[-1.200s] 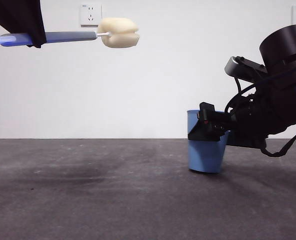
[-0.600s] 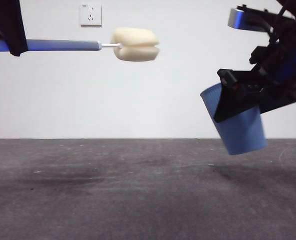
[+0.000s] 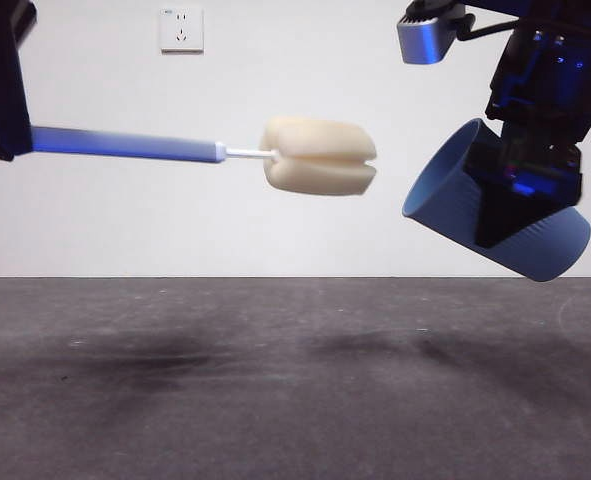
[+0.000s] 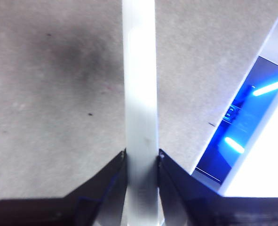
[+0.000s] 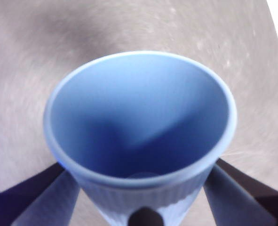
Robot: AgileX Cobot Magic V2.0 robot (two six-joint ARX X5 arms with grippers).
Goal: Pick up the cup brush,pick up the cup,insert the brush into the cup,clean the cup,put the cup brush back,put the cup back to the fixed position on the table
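Matte grey table [image 3: 275,400], ribbed blue cup [image 3: 455,205] tilted aloft, rounded cream-sponge cup brush [image 3: 315,157]

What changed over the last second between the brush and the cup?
The right gripper lifted the cup off the table and tipped its mouth toward the cup brush, which the left gripper carried closer. Both grips stayed shut.

We note even, bright front lighting, with soft shadows on the table [image 3: 275,400]. Between the left gripper's [image 4: 141,157] fingers, the cup brush [image 4: 139,94] handle glares white; the right wrist view is slightly blurred.
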